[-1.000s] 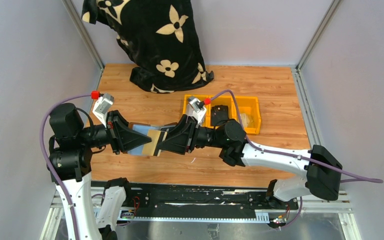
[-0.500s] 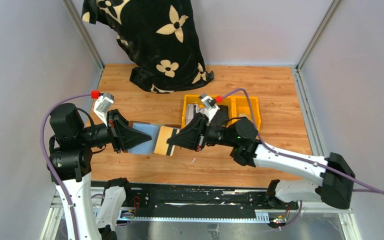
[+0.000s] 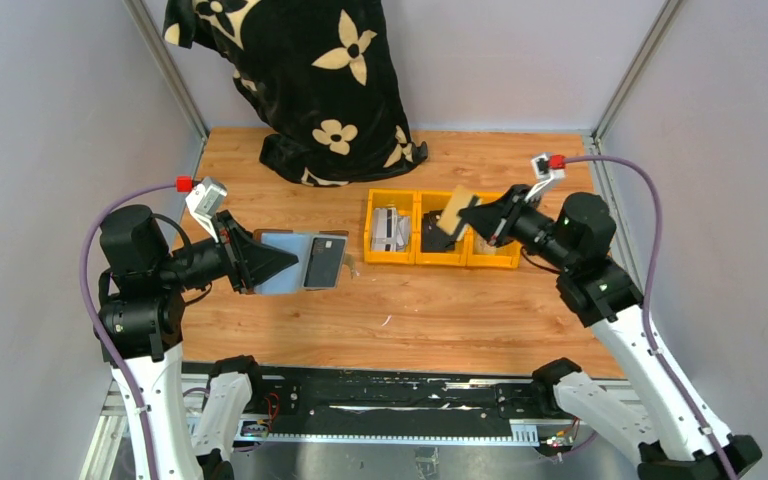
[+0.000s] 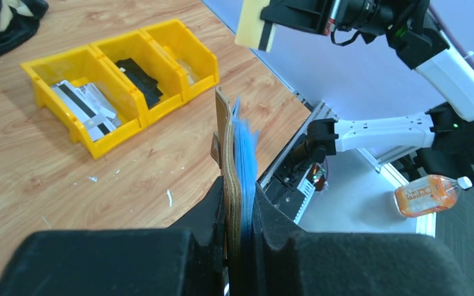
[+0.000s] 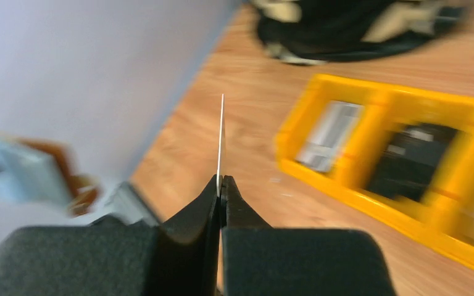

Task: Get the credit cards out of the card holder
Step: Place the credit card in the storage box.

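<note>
The card holder [image 3: 298, 262] is clear of the desk [image 3: 520, 300], at the left of the work area. The left end effector [image 3: 272, 262] is clenched on its near edge. In the left wrist view the holder stands on edge, with the brown cover [image 4: 227, 148] to the left and the blue-tinted sleeves [image 4: 245, 145] fanned out just beside it.

One credit card [image 3: 452, 210], pale with a dark stripe along one edge, is outside the holder. The right end effector [image 3: 467, 213] is closed on this card and grasps it by one end. The right wrist view shows the card edge-on as a thin line between the closed fingers [image 5: 207, 203]. In the top view the card appears over the middle compartment of the yellow bins [image 3: 442, 259].

The bins form a row of three on the desk, well apart from the holder. The left compartment contains pale cards [image 3: 390, 228] with dark stripes. The middle compartment contains a black object [image 3: 432, 238].

A black blanket [image 3: 310, 70] with cream flowers lies at the far edge of the desk.
</note>
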Available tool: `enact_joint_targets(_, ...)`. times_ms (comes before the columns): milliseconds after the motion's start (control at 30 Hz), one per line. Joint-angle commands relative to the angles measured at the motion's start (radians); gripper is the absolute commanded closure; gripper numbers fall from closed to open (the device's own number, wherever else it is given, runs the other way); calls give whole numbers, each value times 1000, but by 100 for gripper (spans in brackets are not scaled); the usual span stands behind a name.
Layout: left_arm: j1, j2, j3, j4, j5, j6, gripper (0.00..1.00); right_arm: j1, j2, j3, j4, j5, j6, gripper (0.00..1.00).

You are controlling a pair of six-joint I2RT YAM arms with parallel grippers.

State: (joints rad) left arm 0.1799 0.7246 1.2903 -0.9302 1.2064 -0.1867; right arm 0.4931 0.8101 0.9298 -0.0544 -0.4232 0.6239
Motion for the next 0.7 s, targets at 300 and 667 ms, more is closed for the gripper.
enact_joint_targets(300,-2,-26,21,2,-27,53,100,-365,322,134,-419,258,-359,100)
enact_joint_targets(667,-2,-11,34,2,-2,61,99,-371,671,210,-325,204,-406,100)
